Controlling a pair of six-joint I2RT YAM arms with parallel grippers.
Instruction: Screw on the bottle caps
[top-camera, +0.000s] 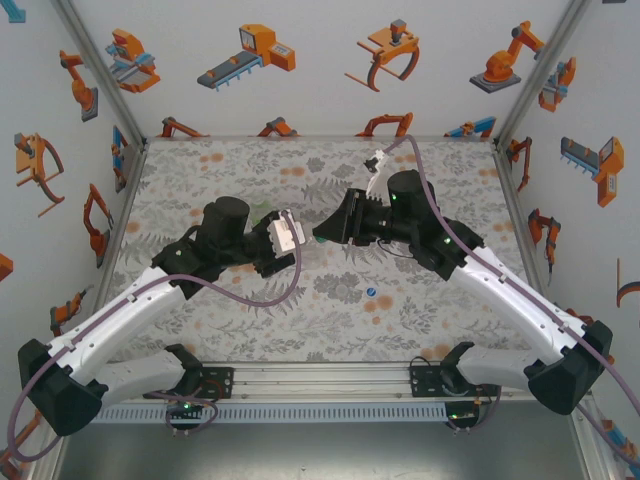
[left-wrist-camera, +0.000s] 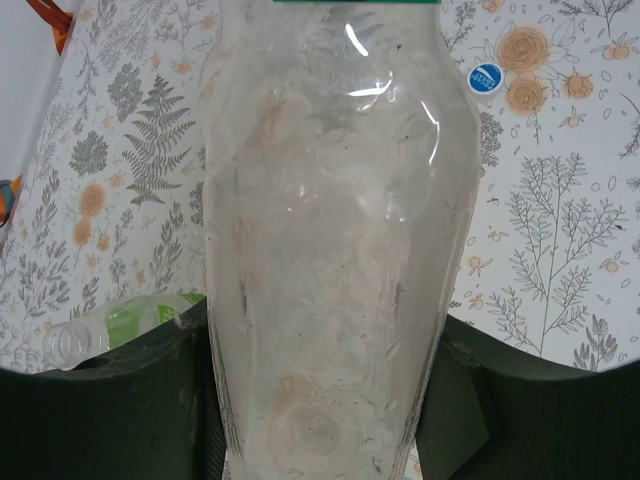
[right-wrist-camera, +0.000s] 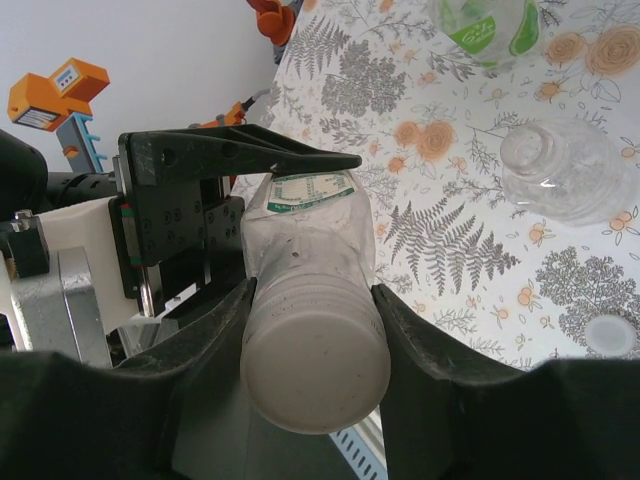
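The tall bottle (left-wrist-camera: 330, 250) is cut off at 12 and 6 o'clock of the left wrist view. At 8 o'clock a green-labelled bottle (left-wrist-camera: 120, 322) is half hidden behind the left tool (left-wrist-camera: 320, 330). The print on the blue cap (left-wrist-camera: 485, 78) is too small to be read. In the right wrist view, the tall bottle's neck is hidden behind its white cap (right-wrist-camera: 315, 370), and a pale cap (right-wrist-camera: 612, 335) at 4 o'clock is blurred.

We see the tall clear bottle (left-wrist-camera: 330, 250), green-banded, held level with a pale cap (right-wrist-camera: 315, 365) on its neck. At its one o'clock the blue cap (left-wrist-camera: 485, 78) lies flat on the tabletop; at eight o'clock lies a green-labelled bottle (left-wrist-camera: 120, 325), uncapped.
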